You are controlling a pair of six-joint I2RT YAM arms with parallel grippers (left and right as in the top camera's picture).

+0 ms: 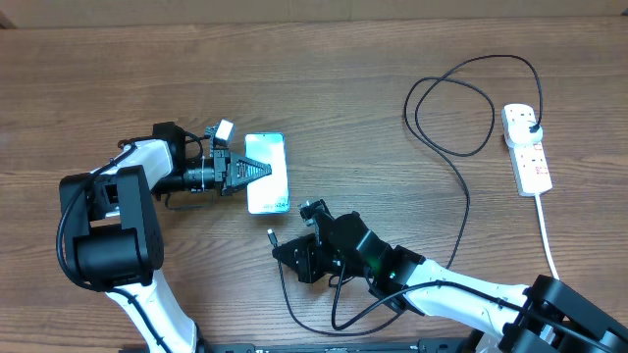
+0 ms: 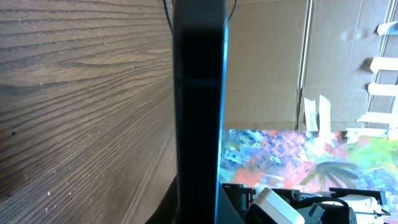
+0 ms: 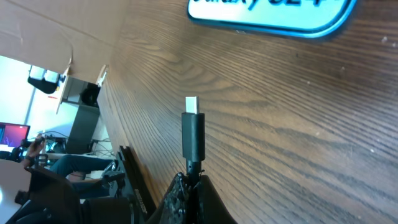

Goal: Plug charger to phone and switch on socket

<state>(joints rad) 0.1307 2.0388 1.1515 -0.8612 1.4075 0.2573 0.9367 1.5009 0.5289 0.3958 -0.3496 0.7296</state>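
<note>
Phone (image 1: 270, 186) shows a cropped "S24", clamped in the left gripper (image 1: 253, 171). Right gripper (image 3: 189, 186) pinches the one charger (image 3: 193, 134); one socket (image 1: 527, 147) lies apart

The left arm (image 1: 147, 162), by the desk's left edge, has glossy white shell links between matte-black joint housings. The largest is a rounded black block (image 1: 103, 230). A thin black wire (image 1: 182, 206) runs beside its wrist, which carries a small white block (image 1: 225, 127). The left hand (image 1: 245, 172) is black and wedge-shaped. The right arm (image 1: 461, 289), near the desk's front edge, is a slim white tube with black joints and a greenish band (image 1: 371, 245). The right hand (image 1: 285, 250) is black, with dark fingers (image 3: 186, 199).
</note>
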